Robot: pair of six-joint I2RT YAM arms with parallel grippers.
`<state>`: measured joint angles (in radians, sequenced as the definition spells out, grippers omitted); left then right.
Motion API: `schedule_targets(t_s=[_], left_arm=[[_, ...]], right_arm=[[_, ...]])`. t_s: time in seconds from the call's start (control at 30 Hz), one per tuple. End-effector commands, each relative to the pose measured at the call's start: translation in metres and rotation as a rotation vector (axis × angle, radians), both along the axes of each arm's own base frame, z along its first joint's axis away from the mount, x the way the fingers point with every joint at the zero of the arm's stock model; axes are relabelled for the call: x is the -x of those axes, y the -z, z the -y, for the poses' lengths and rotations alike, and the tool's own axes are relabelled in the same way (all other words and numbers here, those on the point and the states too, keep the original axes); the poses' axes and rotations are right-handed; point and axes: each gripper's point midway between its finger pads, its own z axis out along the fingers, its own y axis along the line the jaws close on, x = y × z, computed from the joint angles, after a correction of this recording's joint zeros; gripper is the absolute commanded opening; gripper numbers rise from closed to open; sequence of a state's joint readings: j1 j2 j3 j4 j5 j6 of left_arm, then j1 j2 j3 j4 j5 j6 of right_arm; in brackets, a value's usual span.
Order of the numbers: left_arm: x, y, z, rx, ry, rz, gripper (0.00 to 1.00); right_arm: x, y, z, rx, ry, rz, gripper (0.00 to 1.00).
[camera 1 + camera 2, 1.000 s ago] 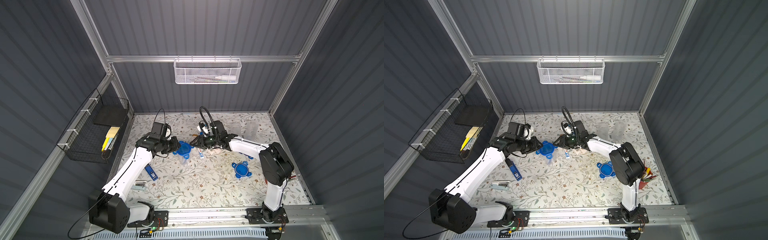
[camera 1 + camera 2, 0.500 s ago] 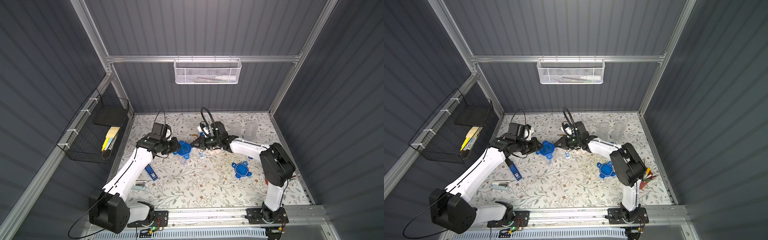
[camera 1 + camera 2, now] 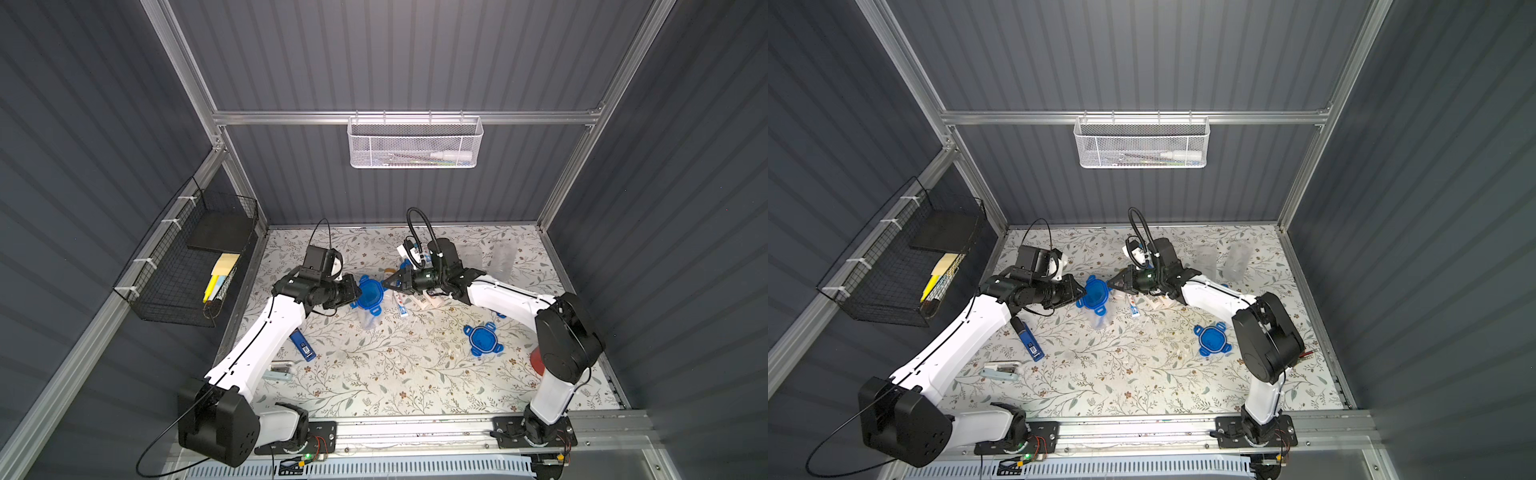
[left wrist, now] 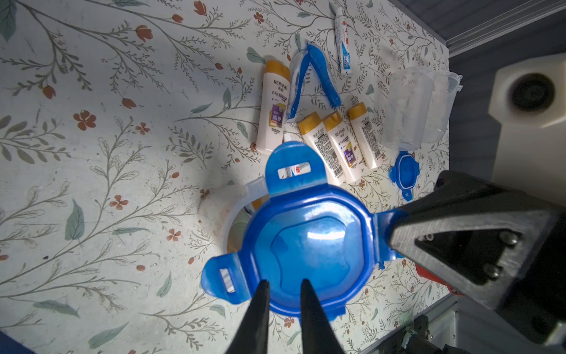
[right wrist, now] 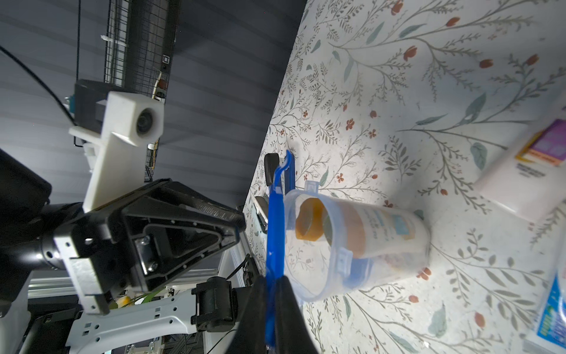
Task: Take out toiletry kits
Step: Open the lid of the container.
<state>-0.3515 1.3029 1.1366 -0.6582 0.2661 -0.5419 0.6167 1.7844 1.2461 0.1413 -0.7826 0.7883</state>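
A clear jar (image 3: 368,322) (image 5: 367,245) stands on the floral table and holds a cream bottle with a tan cap (image 5: 309,223). Its blue lid (image 3: 369,293) (image 4: 306,245) hangs just off the jar's mouth. My right gripper (image 5: 271,280) (image 3: 384,284) is shut on one tab of the lid. My left gripper (image 4: 284,282) (image 3: 357,291) hovers over the lid's opposite rim, its jaws a narrow gap apart and pinching nothing. Beside the jar lie toiletry kits: several cream bottles (image 4: 343,144), blue toothbrushes (image 4: 321,76) and a toothpaste tube (image 4: 343,39) (image 3: 401,305).
A second blue lid (image 3: 482,338) lies in front of the right arm. A dark-blue flat gadget (image 3: 302,343) and a pale stapler-like item (image 3: 278,372) lie by the left arm. Empty clear jars (image 3: 505,257) stand at the back right. A wire basket (image 3: 195,266) hangs on the left wall.
My right gripper has edged back from the jar and closed its jaws on the lid's tab. The left arm has not moved.
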Motion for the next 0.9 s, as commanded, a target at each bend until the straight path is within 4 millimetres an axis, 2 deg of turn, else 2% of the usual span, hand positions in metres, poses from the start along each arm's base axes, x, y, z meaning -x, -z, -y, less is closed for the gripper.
schedule_targets(t_s=[0.0, 0.23, 0.43, 0.7, 0.87], left_arm=[[0.002, -0.005, -0.002, 0.008, 0.003, 0.011, 0.21], [0.003, -0.006, -0.003, 0.004, 0.000, 0.014, 0.21], [0.003, -0.009, -0.004, 0.001, -0.005, 0.019, 0.21], [0.001, -0.010, -0.006, -0.010, -0.008, 0.022, 0.21], [0.000, -0.011, -0.006, -0.013, -0.007, 0.018, 0.21]], right_arm=[[0.010, -0.012, -0.001, -0.014, -0.031, 0.028, 0.09], [0.022, -0.026, -0.002, -0.024, -0.053, 0.050, 0.08], [0.032, -0.038, 0.008, 0.010, -0.042, 0.106, 0.07], [0.044, -0.043, 0.039, 0.153, 0.017, 0.209, 0.05], [0.052, -0.036, 0.066, 0.270, 0.064, 0.257, 0.00]])
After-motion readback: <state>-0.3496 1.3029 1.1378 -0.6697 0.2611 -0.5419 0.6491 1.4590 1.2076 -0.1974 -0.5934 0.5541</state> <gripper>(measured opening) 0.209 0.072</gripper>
